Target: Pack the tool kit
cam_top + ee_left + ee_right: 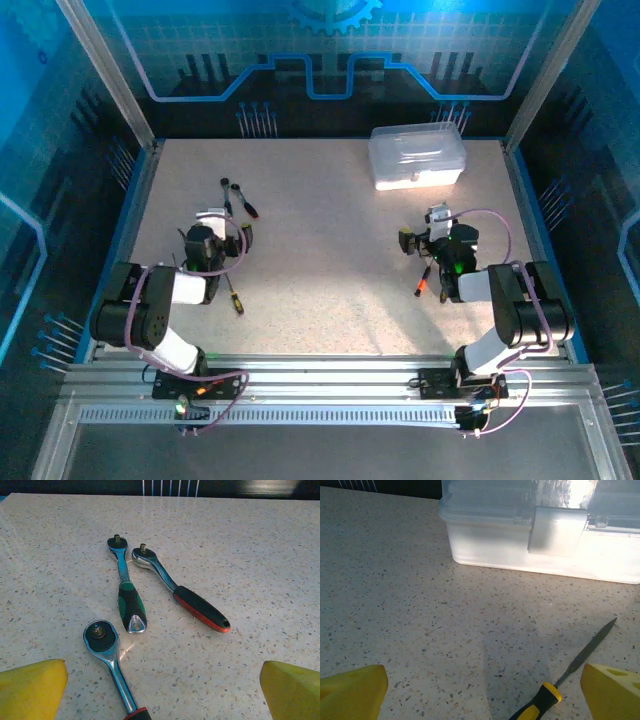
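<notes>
Case (pixel 417 157) closed, contents unclear

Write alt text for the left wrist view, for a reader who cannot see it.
Three ratchets lie on a speckled table: a green-handled ratchet and a black-and-red-handled ratchet with heads close together, and a third ratchet nearer the camera. The open left gripper shows yellow fingertips at the bottom corners.
</notes>
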